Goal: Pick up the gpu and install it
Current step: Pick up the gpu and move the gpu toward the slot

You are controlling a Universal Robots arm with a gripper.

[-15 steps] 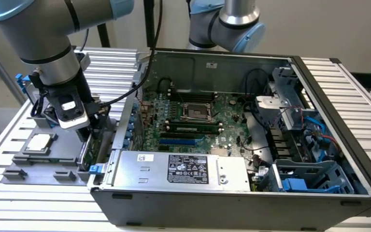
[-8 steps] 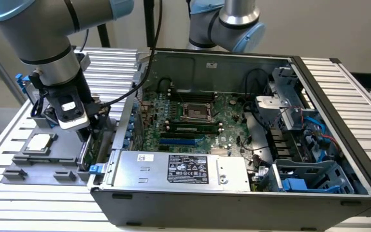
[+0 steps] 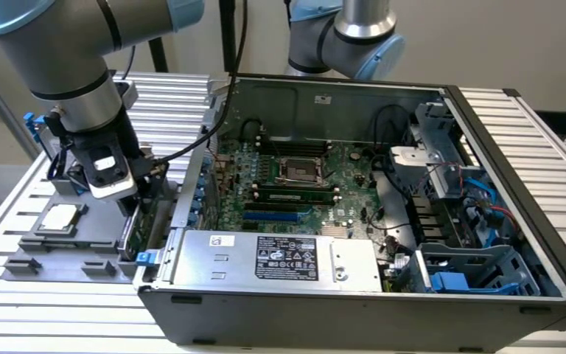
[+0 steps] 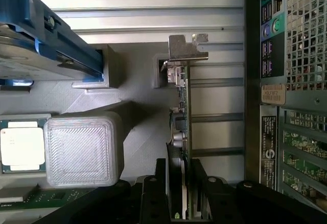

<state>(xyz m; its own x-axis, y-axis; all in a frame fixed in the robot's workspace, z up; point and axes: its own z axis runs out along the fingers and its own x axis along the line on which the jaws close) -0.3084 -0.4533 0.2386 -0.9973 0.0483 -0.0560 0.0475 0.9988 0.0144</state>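
Two fingers (image 4: 200, 193) clamped on thin gpu (image 4: 183, 116), green board, silver end bracket (image 4: 187, 47)

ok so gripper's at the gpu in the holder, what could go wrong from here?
1. The gpu stands on edge in the gray holder, with the gripper at one end; an off-axis lift could bind it in the slot.
2. The case wall is right beside it; the silver bracket could catch there.
3. The CPU chip lies close by; a sideways swing might hit it.
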